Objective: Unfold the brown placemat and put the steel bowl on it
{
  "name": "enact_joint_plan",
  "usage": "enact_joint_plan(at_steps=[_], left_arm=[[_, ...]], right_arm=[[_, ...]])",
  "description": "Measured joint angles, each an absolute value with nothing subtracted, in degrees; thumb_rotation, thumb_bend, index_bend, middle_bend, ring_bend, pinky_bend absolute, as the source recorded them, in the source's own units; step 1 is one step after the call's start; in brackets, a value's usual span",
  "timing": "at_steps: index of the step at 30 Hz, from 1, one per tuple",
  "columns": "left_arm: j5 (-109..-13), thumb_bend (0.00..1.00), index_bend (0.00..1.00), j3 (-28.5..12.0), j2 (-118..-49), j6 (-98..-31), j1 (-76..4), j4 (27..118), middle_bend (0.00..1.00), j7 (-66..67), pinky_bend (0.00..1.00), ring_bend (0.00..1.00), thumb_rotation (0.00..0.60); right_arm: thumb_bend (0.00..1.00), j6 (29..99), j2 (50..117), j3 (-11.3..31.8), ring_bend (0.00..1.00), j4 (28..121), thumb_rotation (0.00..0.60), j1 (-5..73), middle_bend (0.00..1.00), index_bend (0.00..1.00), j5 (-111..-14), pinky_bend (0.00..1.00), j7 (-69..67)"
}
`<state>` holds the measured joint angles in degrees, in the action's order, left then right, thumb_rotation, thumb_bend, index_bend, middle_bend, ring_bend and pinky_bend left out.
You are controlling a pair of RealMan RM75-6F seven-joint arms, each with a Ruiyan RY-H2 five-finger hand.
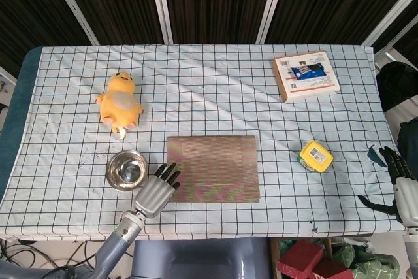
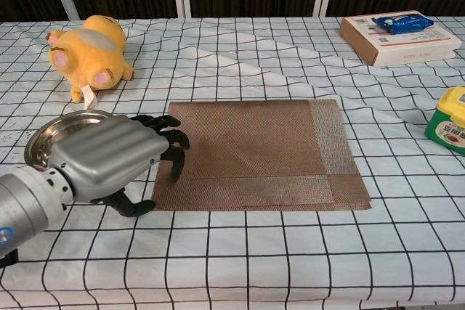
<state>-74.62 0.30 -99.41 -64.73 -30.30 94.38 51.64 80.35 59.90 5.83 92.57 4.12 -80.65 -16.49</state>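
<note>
Placemat: the brown woven placemat (image 2: 256,152), folded into a flat rectangle, lies on the checked tablecloth (image 1: 215,89) near the front edge, about mid-table; layered edges show along its near and right sides.
Placemat handling: it looks thin, light and limp, likely to sag and slide on the cloth; the upper layer's free edge or a corner seems the best place to pinch, peeling it over while the lower layer stays down.
Bowl: the small round steel bowl (image 1: 127,169) stands upright just left of the placemat, not on it.
Bowl handling: probably light, rigid and smooth, so slippery; a pinch over the rim or a wrap around the wall should hold it.
Left hand: the grey left hand (image 2: 109,156) is palm down, fingers apart and slightly curled, holding nothing, with dark fingertips (image 2: 176,143) at the placemat's left edge; the bowl sits just behind it.
Right hand: the right hand (image 1: 400,187) is off the table's right end, fingers spread, empty.
Writing: the cardboard box (image 1: 307,76) and the yellow-lidded green tub carry labels too small to read.
</note>
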Motion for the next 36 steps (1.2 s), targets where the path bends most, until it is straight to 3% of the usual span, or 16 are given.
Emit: enact_joint_plan(at_steps=[17, 36], left_arm=[[-74.2, 0.33, 0.55, 0.5, -100.1, -64.7, -30.7, 93.5, 0.24, 51.5, 0.18, 0.08, 0.6], [-73.6, 0.42, 0.59, 0.5, -100.4, -64.7, -31.1, 93.0, 0.27, 51.9, 0.19, 0.08, 0.6]], right_arm=[[0.07, 80.3, 59.9, 5.8, 0.02, 92.6, 0.6, 4.1, 0.0, 0.0, -80.7, 0.19, -16.3], [0.07, 80.2, 59.8, 5.7, 0.02, 92.7, 0.6, 4.1, 0.0, 0.0, -80.7, 0.19, -16.8]])
